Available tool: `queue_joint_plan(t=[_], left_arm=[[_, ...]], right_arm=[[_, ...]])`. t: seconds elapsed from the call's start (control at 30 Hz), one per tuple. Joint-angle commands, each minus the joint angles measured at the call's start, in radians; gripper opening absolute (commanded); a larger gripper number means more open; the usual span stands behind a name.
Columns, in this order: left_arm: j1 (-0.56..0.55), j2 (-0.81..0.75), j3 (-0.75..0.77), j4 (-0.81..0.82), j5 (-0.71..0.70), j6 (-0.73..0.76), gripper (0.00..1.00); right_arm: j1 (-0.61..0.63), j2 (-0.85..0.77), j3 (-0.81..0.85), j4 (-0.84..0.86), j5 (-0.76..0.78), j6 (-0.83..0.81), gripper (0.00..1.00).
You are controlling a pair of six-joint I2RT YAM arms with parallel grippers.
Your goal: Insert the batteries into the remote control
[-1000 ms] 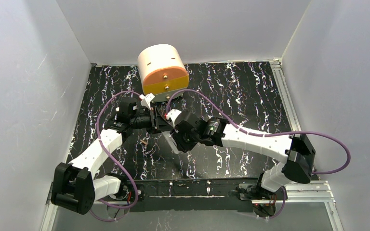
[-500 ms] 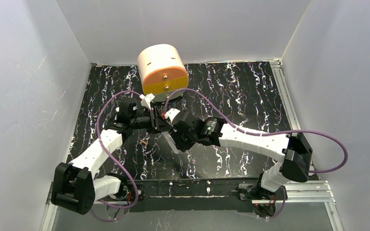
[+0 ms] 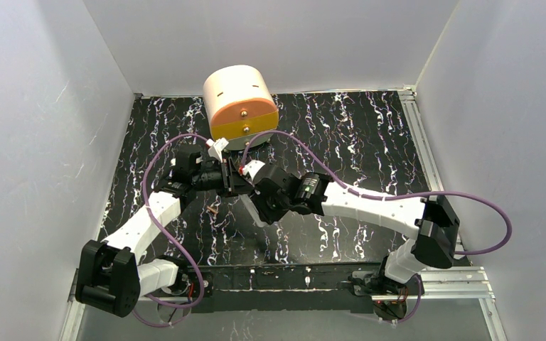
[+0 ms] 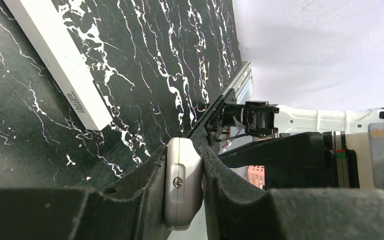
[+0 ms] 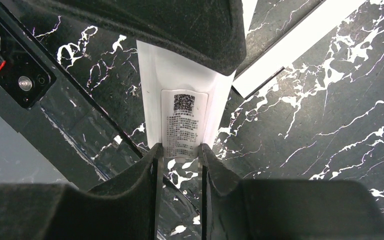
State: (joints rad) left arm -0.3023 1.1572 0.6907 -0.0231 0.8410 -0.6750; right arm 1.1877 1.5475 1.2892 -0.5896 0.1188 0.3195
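Observation:
The white remote control (image 4: 182, 185) is clamped edge-on between my left gripper's (image 4: 182, 200) jaws, above the table. In the right wrist view its plain back with a printed label (image 5: 182, 120) faces the camera. My right gripper (image 5: 179, 150) has its jaws closed narrowly on the lower end of that labelled back panel. Both grippers meet at the table's middle in the top view, left (image 3: 233, 181) and right (image 3: 256, 195). A small brown piece that looks like a battery (image 3: 213, 210) lies on the table left of them. The other battery is not visible.
A long narrow white bar (image 4: 55, 60) lies on the black marbled table under the grippers, and also shows in the right wrist view (image 5: 300, 45). A white drum with an orange face (image 3: 240, 106) stands at the back. White walls enclose the table.
My right arm has eased slightly left toward the left gripper. The left arm and the remote control have stayed put.

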Motion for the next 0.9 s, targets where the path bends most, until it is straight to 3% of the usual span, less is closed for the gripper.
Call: queue_joint_plan(t=[0.0, 0.27, 0.87], left_arm=[[-0.001, -0.027, -0.022, 0.07, 0.1, -0.046, 0.0], [-0.001, -0.043, -0.043, 0.072, 0.107, -0.078, 0.0], [0.001, 0.013, -0.035, 0.15, 0.229, -0.259, 0.0]], right_arm=[[0.002, 0.026, 0.075, -0.006, -0.023, 0.013, 0.28], [0.001, 0.074, 0.146, -0.105, 0.01, 0.04, 0.31], [0.001, 0.078, 0.127, -0.123, 0.004, 0.038, 0.42]])
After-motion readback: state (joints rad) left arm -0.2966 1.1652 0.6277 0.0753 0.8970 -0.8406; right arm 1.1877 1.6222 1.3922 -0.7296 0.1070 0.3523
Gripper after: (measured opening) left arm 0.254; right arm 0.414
